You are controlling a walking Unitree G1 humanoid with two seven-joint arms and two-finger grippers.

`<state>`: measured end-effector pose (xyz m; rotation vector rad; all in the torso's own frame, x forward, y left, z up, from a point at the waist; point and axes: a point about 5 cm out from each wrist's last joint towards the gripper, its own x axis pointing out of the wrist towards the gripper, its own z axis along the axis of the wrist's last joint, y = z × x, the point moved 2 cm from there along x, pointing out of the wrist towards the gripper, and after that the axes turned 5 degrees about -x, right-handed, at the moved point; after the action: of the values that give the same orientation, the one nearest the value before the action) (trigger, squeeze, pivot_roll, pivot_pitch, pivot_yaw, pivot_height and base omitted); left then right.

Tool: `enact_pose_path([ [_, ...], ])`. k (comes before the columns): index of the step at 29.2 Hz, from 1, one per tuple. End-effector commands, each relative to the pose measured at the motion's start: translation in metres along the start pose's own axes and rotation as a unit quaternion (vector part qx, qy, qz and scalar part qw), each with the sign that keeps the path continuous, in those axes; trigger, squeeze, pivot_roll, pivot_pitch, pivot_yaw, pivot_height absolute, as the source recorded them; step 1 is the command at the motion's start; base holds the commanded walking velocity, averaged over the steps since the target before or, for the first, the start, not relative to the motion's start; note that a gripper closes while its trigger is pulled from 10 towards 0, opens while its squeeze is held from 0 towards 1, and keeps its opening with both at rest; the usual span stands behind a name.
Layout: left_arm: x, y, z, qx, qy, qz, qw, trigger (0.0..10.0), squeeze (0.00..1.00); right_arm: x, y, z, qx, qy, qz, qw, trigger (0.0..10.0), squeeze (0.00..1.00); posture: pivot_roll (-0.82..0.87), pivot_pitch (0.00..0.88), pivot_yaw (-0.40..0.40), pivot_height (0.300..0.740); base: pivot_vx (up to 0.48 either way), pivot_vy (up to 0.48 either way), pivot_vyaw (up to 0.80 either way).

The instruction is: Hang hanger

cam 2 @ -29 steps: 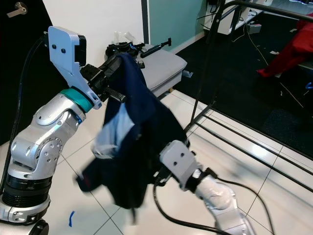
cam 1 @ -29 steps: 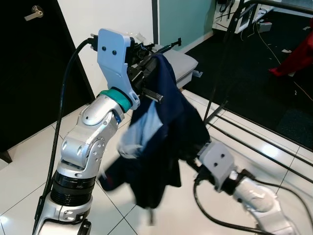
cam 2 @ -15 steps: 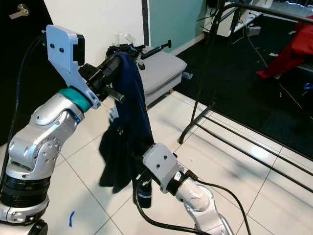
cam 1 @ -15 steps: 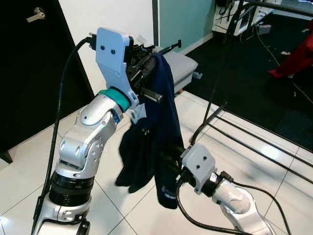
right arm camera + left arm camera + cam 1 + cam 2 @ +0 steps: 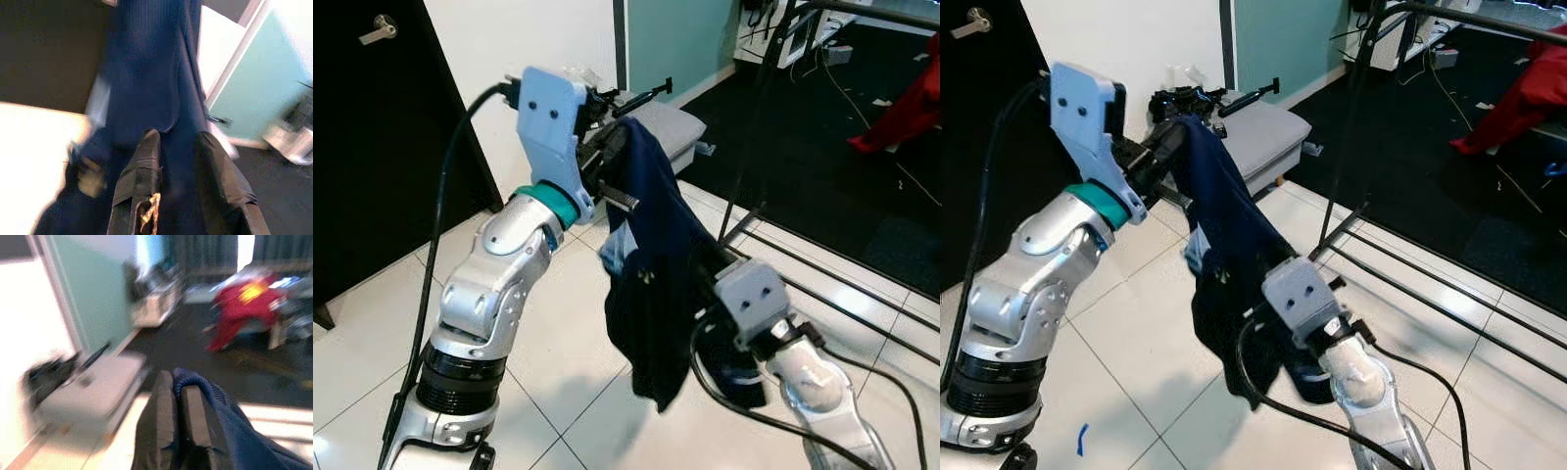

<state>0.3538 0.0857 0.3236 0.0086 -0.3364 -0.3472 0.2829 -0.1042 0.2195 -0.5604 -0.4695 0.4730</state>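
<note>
Left gripper [image 5: 177,396] is raised high, fingers pinched together on the top of the navy garment [image 5: 651,255], which hangs from it above the tiled floor [image 5: 558,343]. My right gripper [image 5: 178,147] sits lower, fingers slightly parted around the cloth. Left wrist view adds a red garment [image 5: 239,308] beyond; the eye views show a black rack [image 5: 1371,117].

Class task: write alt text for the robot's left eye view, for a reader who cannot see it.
The left gripper, raised high, holds a dark navy garment by its top so it hangs over white floor tiles. The right gripper reaches into the cloth lower down. Behind stand a black clothes rack, a grey bench and a dark door.
</note>
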Motion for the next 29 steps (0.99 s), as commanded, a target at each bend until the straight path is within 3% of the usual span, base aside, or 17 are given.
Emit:
enact_pose_path([
  [1, 0.001, 0.023, -0.023, 0.036, 0.065, 0.091, 0.993, 0.0, 0.00, -0.002, 0.030, 0.009, 0.041, -0.012, 0.079, 0.996, 10.0, 0.00, -0.27, 0.155, 0.167, 0.740, 0.000, 0.000, 0.00],
  [2, 0.001, 0.037, -0.035, 0.042, 0.096, 0.140, 0.985, 0.0, 0.00, -0.004, 0.041, 0.012, 0.056, -0.014, 0.106, 0.993, 10.0, 0.00, -0.27, 0.155, 0.166, 0.740, 0.000, 0.000, 0.00],
  [3, 0.001, 0.037, -0.035, 0.042, 0.096, 0.140, 0.985, 0.0, 0.00, -0.004, 0.041, 0.012, 0.056, -0.014, 0.106, 0.993, 10.0, 0.00, -0.27, 0.155, 0.166, 0.740, 0.000, 0.000, 0.00],
  [4, -0.001, 0.047, -0.042, 0.039, 0.114, 0.172, 0.978, 0.0, 0.00, -0.005, 0.046, 0.012, 0.061, -0.012, 0.115, 0.991, 10.0, 0.00, -0.27, 0.155, 0.166, 0.740, 0.000, 0.000, 0.00],
  [5, -0.006, 0.068, -0.047, 0.031, 0.131, 0.232, 0.963, 0.0, 0.00, -0.010, 0.056, 0.008, 0.070, -0.002, 0.136, 0.988, 10.0, 0.00, -0.26, 0.160, 0.169, 0.740, 0.000, 0.000, 0.00],
  [9, -0.009, 0.073, -0.039, 0.032, 0.120, 0.249, 0.961, 0.0, 0.00, -0.013, 0.062, 0.006, 0.076, 0.005, 0.141, 0.987, 10.0, 0.00, -0.26, 0.163, 0.170, 0.740, 0.000, 0.000, 0.00],
  [15, -0.005, 0.052, -0.024, 0.056, 0.090, 0.195, 0.975, 0.0, 0.00, -0.011, 0.072, 0.001, 0.085, 0.014, 0.142, 0.986, 10.0, 0.00, -0.25, 0.164, 0.171, 0.740, 0.000, 0.000, 0.00],
  [19, 0.001, 0.035, 0.000, 0.080, 0.035, 0.155, 0.984, 0.0, 0.00, -0.007, 0.067, -0.004, 0.073, 0.028, 0.128, 0.989, 10.0, 0.00, -0.24, 0.163, 0.168, 0.740, 0.000, 0.000, 0.00],
  [24, 0.005, 0.025, 0.023, 0.084, -0.017, 0.131, 0.988, 0.0, 0.00, -0.003, 0.064, -0.014, 0.058, 0.041, 0.114, 0.991, 10.0, 0.00, -0.24, 0.161, 0.169, 0.740, 0.000, 0.000, 0.00],
  [28, 0.010, 0.018, 0.041, 0.081, -0.053, 0.114, 0.989, 0.0, 0.00, 0.007, 0.068, -0.010, 0.138, 0.021, 0.088, 0.986, 10.0, 0.00, -0.24, 0.160, 0.172, 0.740, 0.000, 0.000, 0.00],
  [29, 0.010, 0.018, 0.041, 0.081, -0.053, 0.114, 0.989, 0.0, 0.00, 0.007, 0.068, -0.010, 0.138, 0.021, 0.088, 0.986, 10.0, 0.00, -0.24, 0.160, 0.172, 0.740, 0.000, 0.000, 0.00],
])
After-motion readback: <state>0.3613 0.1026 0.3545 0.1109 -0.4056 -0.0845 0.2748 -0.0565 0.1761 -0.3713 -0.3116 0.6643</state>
